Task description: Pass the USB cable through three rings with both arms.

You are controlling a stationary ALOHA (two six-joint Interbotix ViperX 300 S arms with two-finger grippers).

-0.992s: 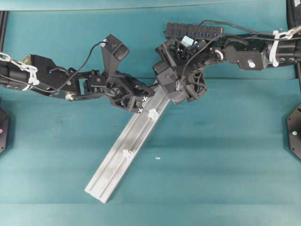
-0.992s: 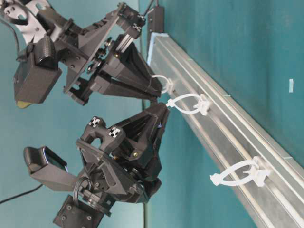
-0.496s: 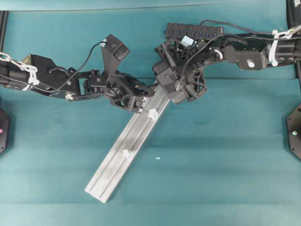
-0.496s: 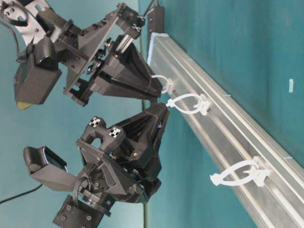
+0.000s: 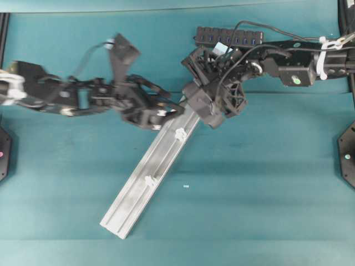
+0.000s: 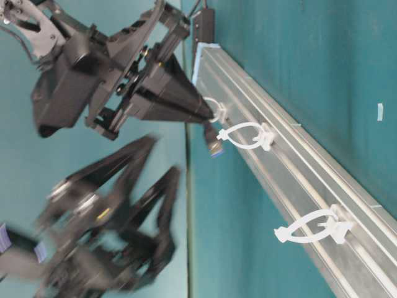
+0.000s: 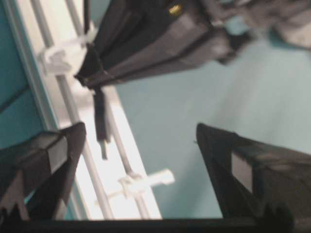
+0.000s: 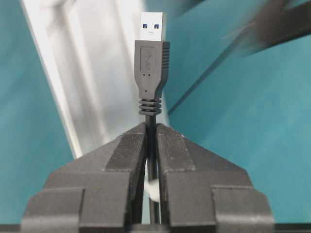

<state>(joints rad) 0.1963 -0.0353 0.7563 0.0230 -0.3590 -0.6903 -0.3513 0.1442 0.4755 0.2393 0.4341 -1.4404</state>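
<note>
My right gripper (image 8: 150,145) was clamped on the USB cable (image 8: 152,73) just behind its plug, which stuck out past my fingertips over the silver rail (image 5: 145,180), just short of the middle ring (image 6: 245,136). The first ring (image 6: 216,110) sat by my right fingertips; the third ring (image 6: 313,227) stood farther down the rail. My left gripper (image 7: 138,141), blurred, had its fingers spread wide, holding nothing.
</note>
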